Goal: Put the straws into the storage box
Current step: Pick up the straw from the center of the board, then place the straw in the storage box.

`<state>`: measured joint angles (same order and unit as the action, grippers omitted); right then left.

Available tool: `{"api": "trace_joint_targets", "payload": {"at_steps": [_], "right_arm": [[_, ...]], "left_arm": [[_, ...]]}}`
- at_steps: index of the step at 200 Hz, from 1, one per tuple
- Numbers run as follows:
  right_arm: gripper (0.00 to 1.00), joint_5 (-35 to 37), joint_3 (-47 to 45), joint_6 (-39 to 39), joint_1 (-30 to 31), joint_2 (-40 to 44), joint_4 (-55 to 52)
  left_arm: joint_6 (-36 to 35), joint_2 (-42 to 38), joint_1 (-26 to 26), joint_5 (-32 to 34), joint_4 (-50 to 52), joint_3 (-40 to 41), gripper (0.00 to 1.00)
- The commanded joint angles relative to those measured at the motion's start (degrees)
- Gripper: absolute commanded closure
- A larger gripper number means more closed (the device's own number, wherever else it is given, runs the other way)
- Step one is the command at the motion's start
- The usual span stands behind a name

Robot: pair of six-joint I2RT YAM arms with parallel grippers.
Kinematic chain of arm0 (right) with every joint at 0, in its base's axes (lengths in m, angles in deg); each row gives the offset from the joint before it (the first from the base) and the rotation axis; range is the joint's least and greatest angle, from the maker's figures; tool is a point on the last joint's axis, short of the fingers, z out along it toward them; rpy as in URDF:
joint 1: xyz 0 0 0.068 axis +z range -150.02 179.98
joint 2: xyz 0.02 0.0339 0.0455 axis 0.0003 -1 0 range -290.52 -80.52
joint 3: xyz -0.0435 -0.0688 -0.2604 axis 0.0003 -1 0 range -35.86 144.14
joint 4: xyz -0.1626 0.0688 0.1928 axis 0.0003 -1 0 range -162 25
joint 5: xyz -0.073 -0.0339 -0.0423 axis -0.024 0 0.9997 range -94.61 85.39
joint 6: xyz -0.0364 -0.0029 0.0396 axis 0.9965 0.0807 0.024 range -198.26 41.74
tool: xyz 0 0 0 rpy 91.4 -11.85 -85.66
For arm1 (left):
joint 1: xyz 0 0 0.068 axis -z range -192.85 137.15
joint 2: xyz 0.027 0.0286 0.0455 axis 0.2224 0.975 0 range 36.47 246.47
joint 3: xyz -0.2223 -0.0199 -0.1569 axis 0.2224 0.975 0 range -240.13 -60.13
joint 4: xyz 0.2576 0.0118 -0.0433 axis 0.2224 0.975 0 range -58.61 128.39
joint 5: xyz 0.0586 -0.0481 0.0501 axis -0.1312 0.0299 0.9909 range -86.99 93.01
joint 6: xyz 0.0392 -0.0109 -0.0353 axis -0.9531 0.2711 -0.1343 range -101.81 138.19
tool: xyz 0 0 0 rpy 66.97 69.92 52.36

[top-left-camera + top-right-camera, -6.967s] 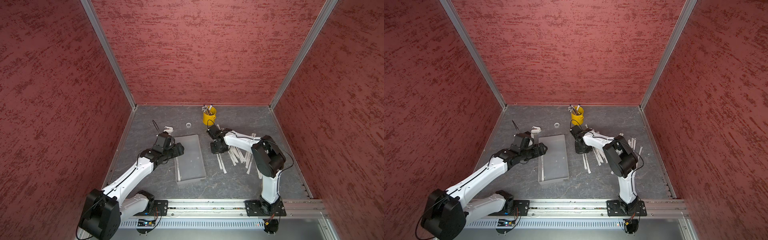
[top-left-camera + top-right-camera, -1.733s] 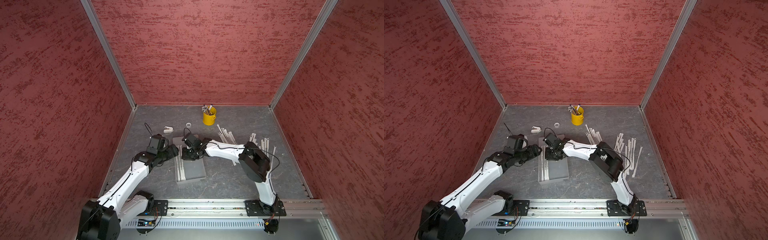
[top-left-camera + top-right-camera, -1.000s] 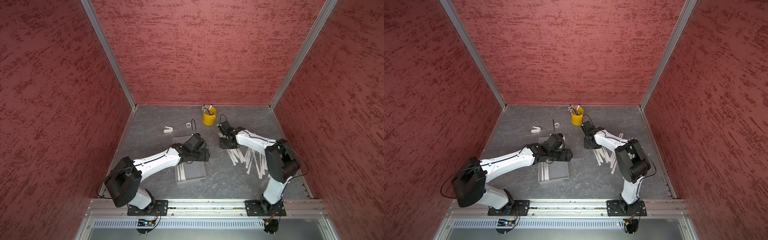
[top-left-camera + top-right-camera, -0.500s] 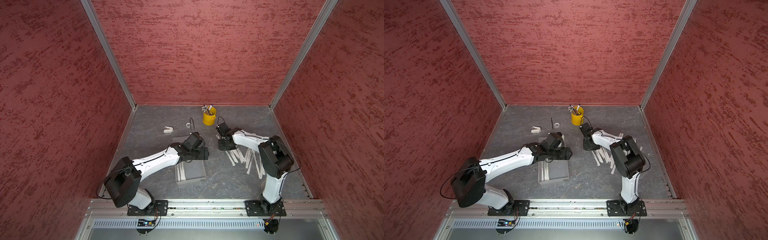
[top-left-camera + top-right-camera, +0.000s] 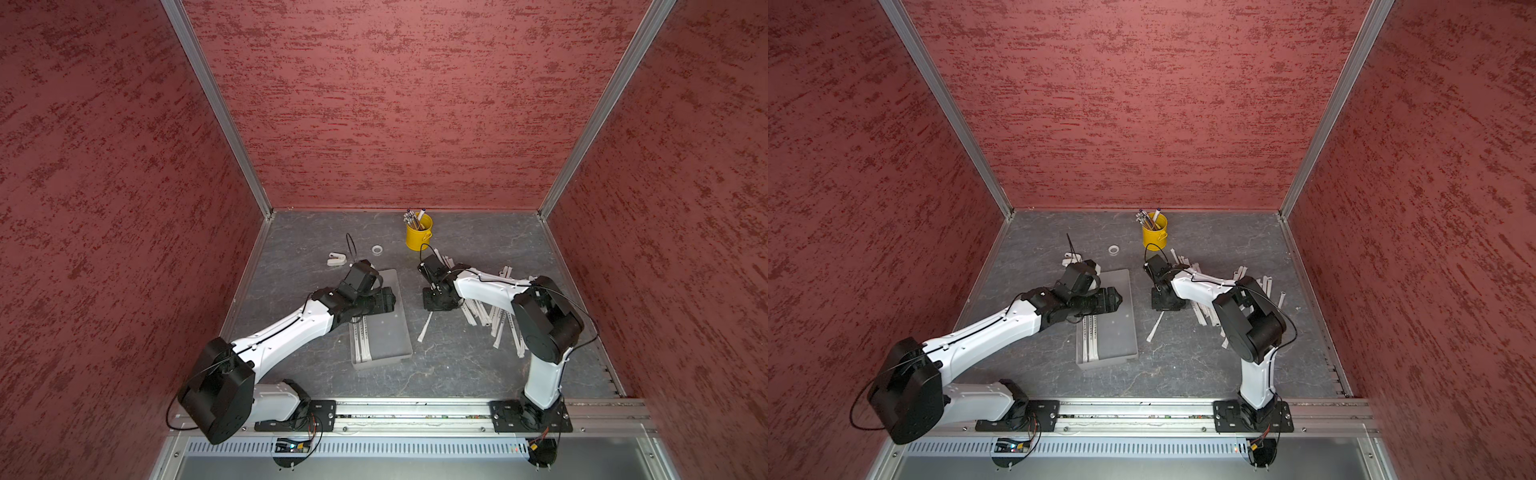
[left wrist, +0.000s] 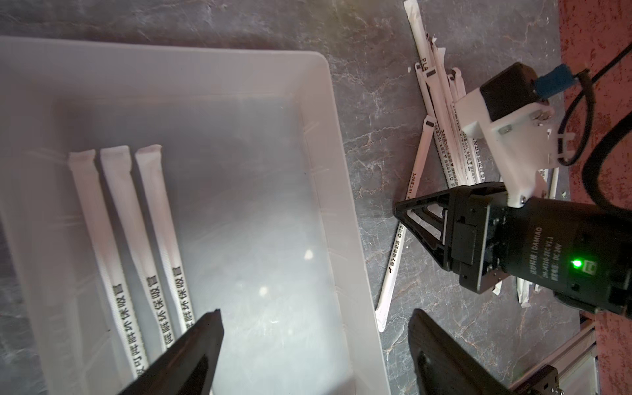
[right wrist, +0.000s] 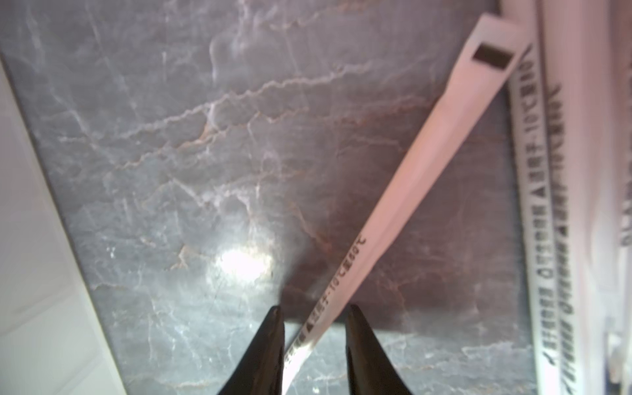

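So, left gripper (image 6: 314,316): spread wide, empty, above the storage box (image 6: 337,171).
In the box: three straws (image 6: 119,222) lying side by side.
Right gripper (image 7: 314,311): jaws apart, straddling one loose straw (image 7: 410,171) on the table (image 7: 171,136).
Remaining: the pile (image 6: 444,113), most of the job, I'd judge.

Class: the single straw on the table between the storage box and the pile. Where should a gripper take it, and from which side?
Near the middle of the single straw, from straight above, jaws across its narrow width. It lies flat, clear of the storage box, only its far end meeting the pile, so its long edges are free; a mid-length hold should limit drooping.
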<state>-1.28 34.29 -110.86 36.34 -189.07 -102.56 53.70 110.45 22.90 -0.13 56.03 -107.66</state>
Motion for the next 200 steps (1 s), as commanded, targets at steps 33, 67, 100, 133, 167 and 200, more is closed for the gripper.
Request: {"api": "trace_joint_targets", "payload": {"at_steps": [33,67,100,133,167,200], "right_arm": [[0.72,6.9,4.9,-1.9,0.4,-4.8,-1.0],[0.87,4.8,3.7,-0.7,1.2,-3.1,0.6],[0.92,1.1,3.4,0.9,4.1,4.8,0.0],[0.92,-7.8,8.4,-1.7,8.6,12.2,-0.8],[0.92,-13.6,5.0,-11.5,14.4,8.5,15.8],[0.92,-11.6,5.2,-16.4,17.3,1.7,25.3]], "left_arm": [[-1.2,-4.4,-3.4,-0.7,1.2,3.0,0.13],[-2.0,-7.0,-6.4,-0.4,2.7,4.3,0.12],[-3.1,-11.1,-11.4,-1.5,4.6,6.2,0.12],[-2.3,-15.6,-15.1,-2.5,6.0,8.4,0.13],[0.3,-18.6,-17.9,-4.7,3.7,11.5,0.13],[0.9,-19.3,-17.9,-4.9,3.8,13.3,0.13]]}}
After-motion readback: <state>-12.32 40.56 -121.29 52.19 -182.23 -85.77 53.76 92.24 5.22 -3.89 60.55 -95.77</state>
